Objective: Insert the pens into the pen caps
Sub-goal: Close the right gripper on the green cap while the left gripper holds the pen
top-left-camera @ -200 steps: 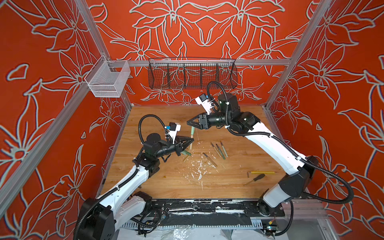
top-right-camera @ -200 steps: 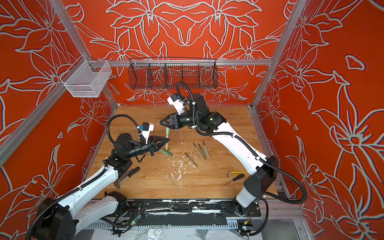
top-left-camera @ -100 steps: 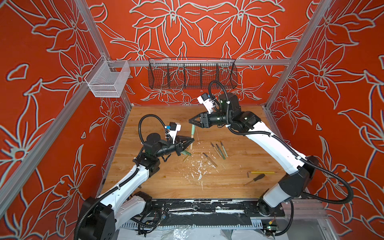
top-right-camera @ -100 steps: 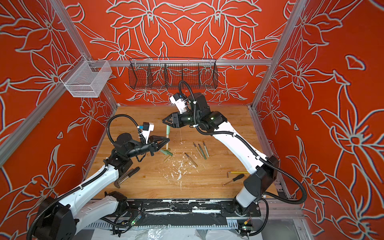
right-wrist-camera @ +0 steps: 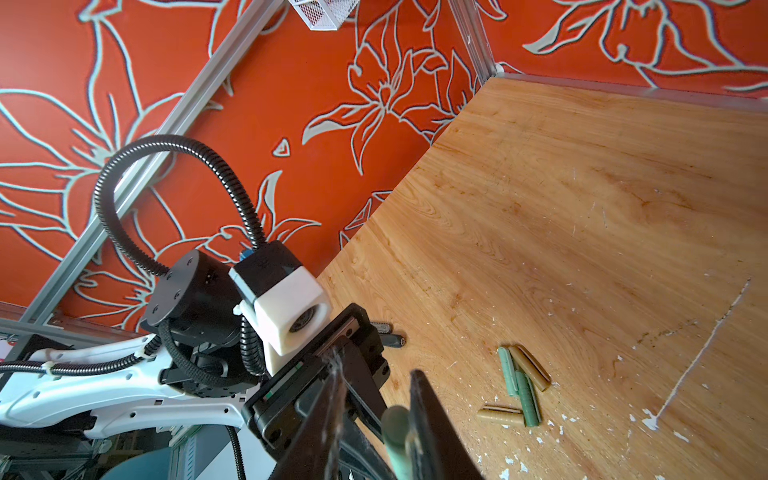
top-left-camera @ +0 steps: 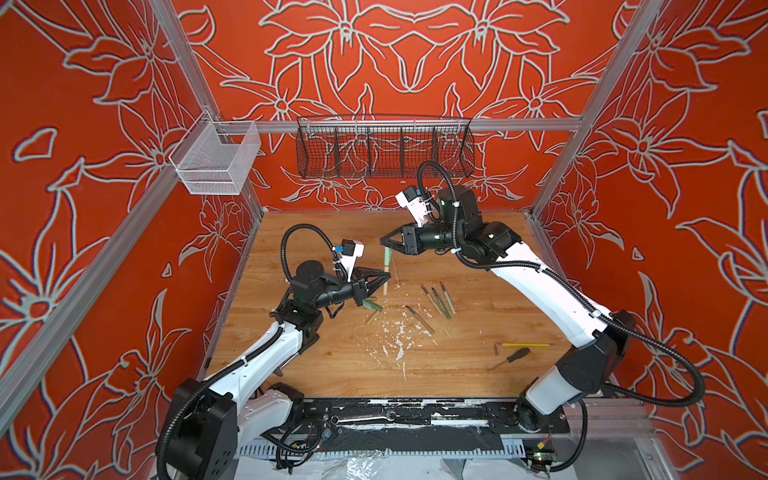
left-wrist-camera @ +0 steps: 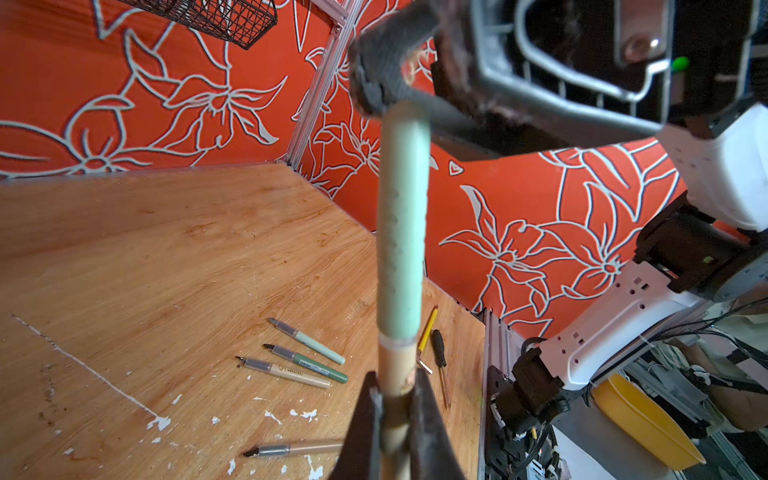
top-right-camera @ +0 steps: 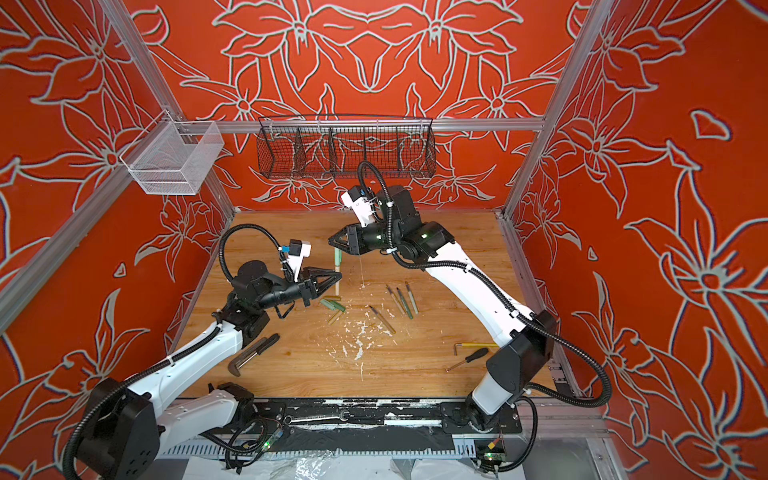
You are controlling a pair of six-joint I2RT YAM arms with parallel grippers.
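Left wrist view: dimpled pale green cap point(left-wrist-camera: 402, 232) atop tan pen point(left-wrist-camera: 397, 365)

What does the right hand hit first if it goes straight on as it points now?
Likely the left arm's wrist camera, or the left hand body right under it: the right hand points across the table at them. Depth is unclear; it could just miss them.

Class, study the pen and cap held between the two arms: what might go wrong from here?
1. The pale green cap meets a tan pen; the pale green pen on the table may end up mismatched.
2. The left end effector pinches the pen at one narrow spot, so a push from the right end effector may tilt it.
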